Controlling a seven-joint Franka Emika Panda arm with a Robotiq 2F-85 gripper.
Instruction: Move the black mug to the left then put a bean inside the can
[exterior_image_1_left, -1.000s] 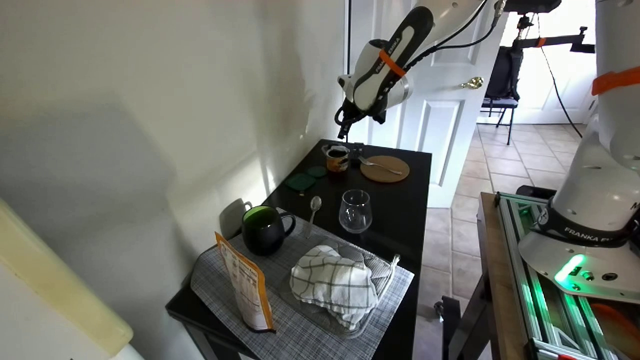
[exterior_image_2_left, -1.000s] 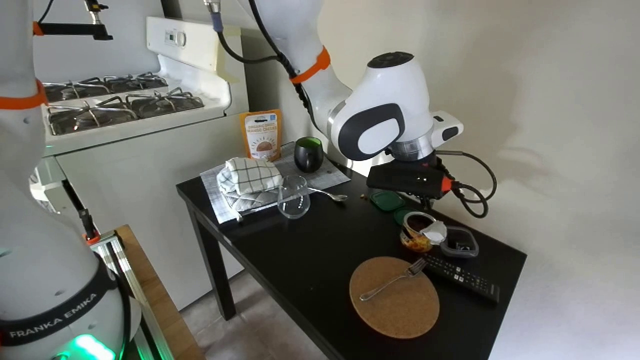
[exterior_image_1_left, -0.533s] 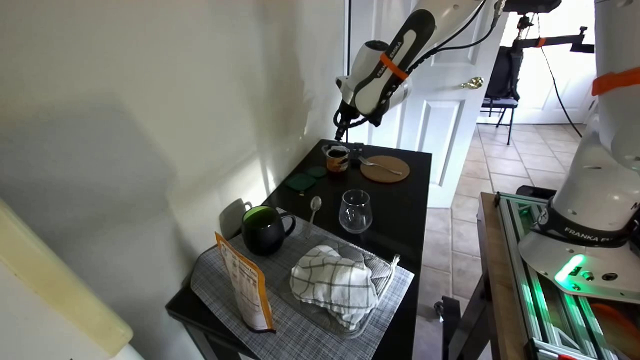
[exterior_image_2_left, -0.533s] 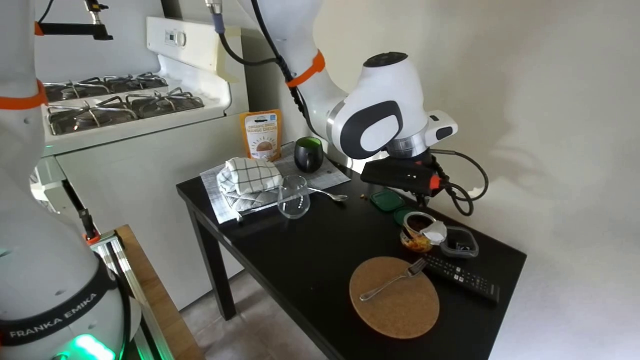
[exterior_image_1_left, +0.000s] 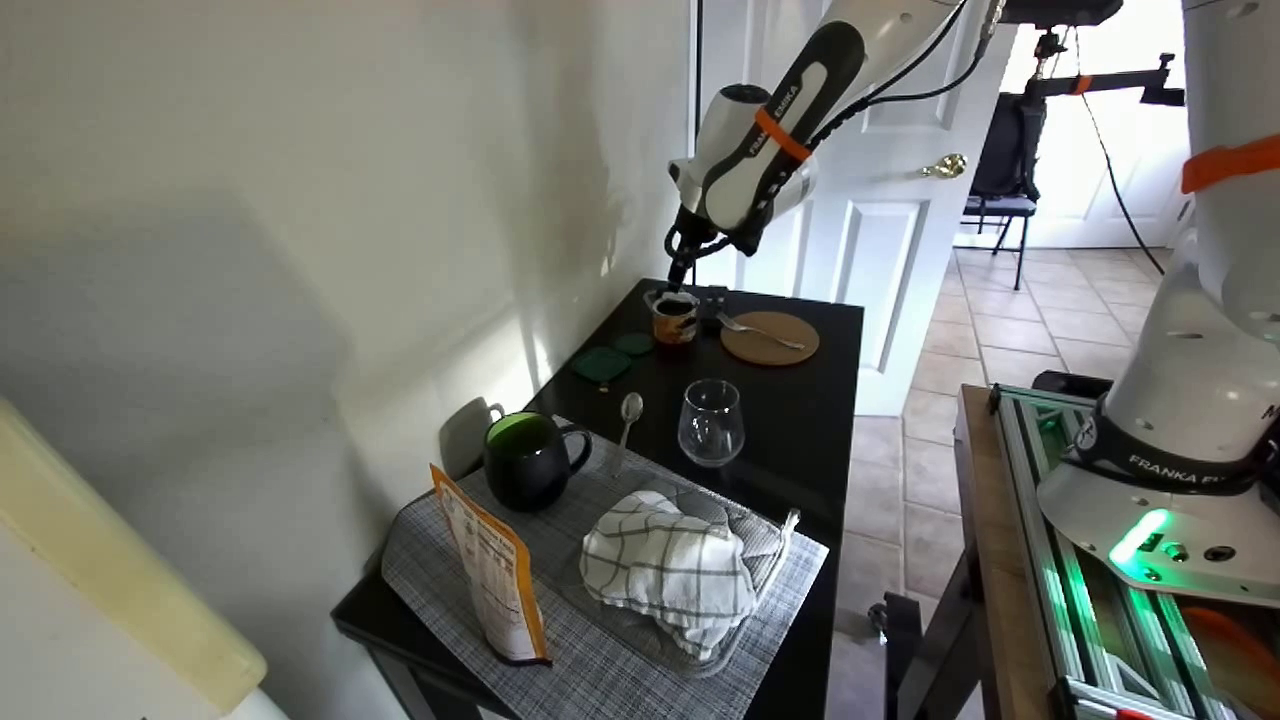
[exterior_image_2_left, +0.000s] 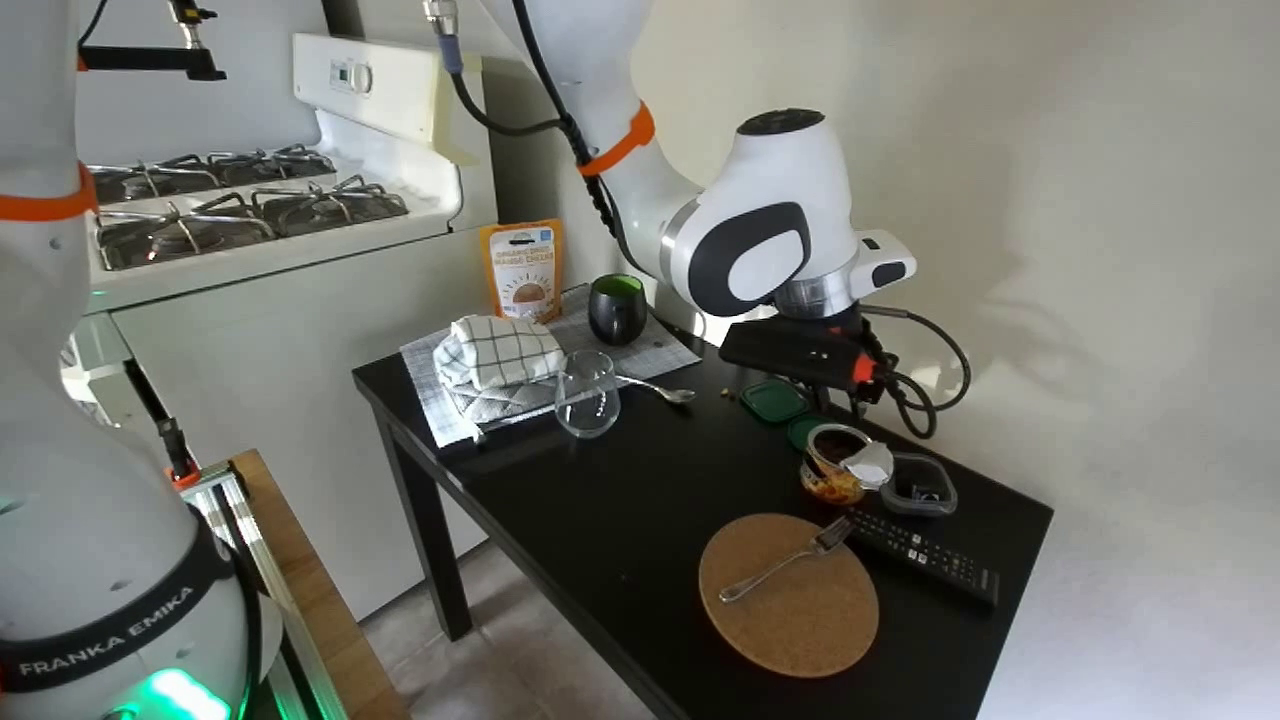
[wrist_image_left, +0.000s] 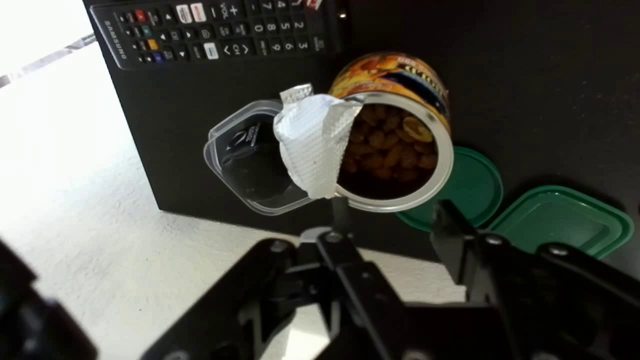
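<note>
The black mug (exterior_image_1_left: 525, 468) stands upright on the grey mat by the wall, green inside; it also shows in an exterior view (exterior_image_2_left: 617, 312). The opened can (wrist_image_left: 442, 172), with its foil lid (wrist_image_left: 315, 145) peeled back, holds several brown beans or nuts; one paler bean (wrist_image_left: 417, 129) lies on top. The can also shows in both exterior views (exterior_image_1_left: 675, 325) (exterior_image_2_left: 832, 485). My gripper (wrist_image_left: 392, 212) is open, with nothing seen between its fingers, above the can's wall side. It also shows in an exterior view (exterior_image_2_left: 838, 405). A tiny tan piece (exterior_image_2_left: 726, 393) lies on the table.
Beside the can are a clear container (exterior_image_2_left: 918, 485), green lids (exterior_image_2_left: 775, 400), a remote (exterior_image_2_left: 925, 555) and a round cork board (exterior_image_2_left: 790, 640) with a fork (exterior_image_2_left: 790, 565). A clear glass (exterior_image_1_left: 711, 425), spoon (exterior_image_1_left: 630, 410), cloth (exterior_image_1_left: 670, 565) and upright pouch (exterior_image_1_left: 490, 565) stand or lie nearer the mug.
My gripper has moved down and slightly sideways over the can. Its fingers, together half a second ago in an exterior view, are now spread apart. The mug and can have not moved.
</note>
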